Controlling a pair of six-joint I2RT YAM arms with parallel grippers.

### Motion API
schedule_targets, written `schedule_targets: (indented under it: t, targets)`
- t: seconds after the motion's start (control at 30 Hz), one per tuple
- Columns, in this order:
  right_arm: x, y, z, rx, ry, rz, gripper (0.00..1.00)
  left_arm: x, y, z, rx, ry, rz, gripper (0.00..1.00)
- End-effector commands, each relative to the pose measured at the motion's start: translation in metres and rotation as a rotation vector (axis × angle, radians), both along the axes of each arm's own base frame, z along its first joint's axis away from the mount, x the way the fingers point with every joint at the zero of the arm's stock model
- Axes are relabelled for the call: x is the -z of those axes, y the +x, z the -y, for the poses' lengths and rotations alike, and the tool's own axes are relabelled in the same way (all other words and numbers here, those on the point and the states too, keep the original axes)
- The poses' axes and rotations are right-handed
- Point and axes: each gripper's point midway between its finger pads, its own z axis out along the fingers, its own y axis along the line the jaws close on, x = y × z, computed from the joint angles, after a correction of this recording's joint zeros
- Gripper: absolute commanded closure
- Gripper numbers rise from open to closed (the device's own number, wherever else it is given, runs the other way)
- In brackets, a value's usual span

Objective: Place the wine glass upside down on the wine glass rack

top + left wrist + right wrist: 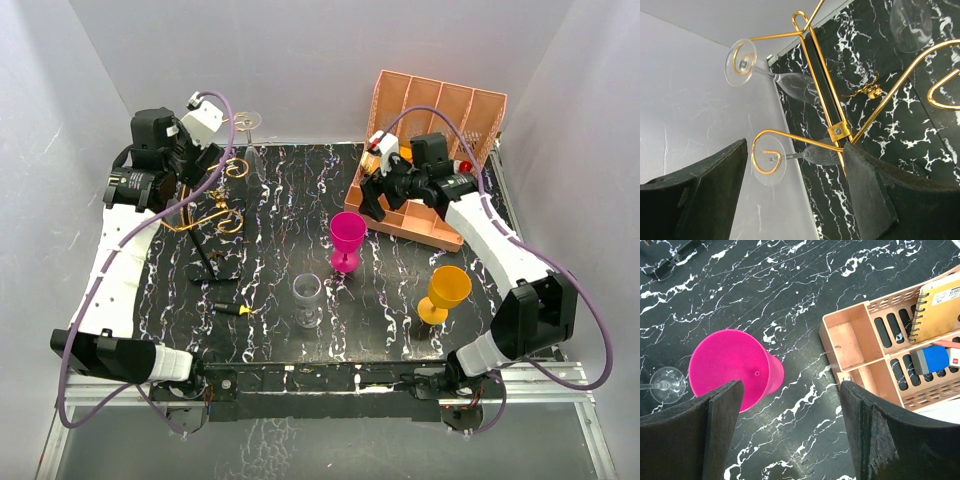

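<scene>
The gold wire rack (212, 208) stands at the table's back left on a small black base. In the left wrist view its central post (821, 82) carries two clear wine glasses hanging upside down in scroll arms, one foot up high (741, 62) and one lower (769, 161). My left gripper (795, 200) is open and empty, its jaws on either side of the lower hung glass and apart from it; from above it is beside the rack's top (220, 160). Another clear wine glass (308, 298) stands upright mid-table. My right gripper (790, 435) is open and empty over the table.
A pink glass (347, 238) stands near the right gripper (380, 195) and also shows in the right wrist view (735, 367). An orange glass (445, 292) stands at the right. The salmon organiser (470, 110) is at the back right. A small black and yellow object (232, 309) lies near the rack.
</scene>
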Motion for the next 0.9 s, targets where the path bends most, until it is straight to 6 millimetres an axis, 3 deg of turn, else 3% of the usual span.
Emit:
schedule_targets:
  t: [0.0, 0.17, 0.53, 0.7, 0.87]
  targets:
    - [-0.014, 0.001, -0.005, -0.006, -0.082, 0.030, 0.17, -0.033, -0.010, 0.007, 0.011, -0.086, 0.095, 0.25]
    - [0.003, -0.005, -0.016, -0.004, -0.187, -0.010, 0.23, -0.038, -0.006, -0.001, -0.033, -0.087, 0.128, 0.25]
    - [0.029, -0.002, -0.030, 0.012, -0.296, -0.044, 0.46, -0.036, -0.011, -0.001, -0.021, -0.082, 0.117, 0.24]
    - [0.035, -0.005, -0.037, -0.013, -0.304, -0.066, 0.59, -0.034, -0.013, -0.001, -0.014, -0.084, 0.111, 0.24]
    - [0.037, -0.007, -0.039, -0.022, -0.301, -0.070, 0.80, -0.031, -0.012, 0.000, -0.020, -0.096, 0.104, 0.24]
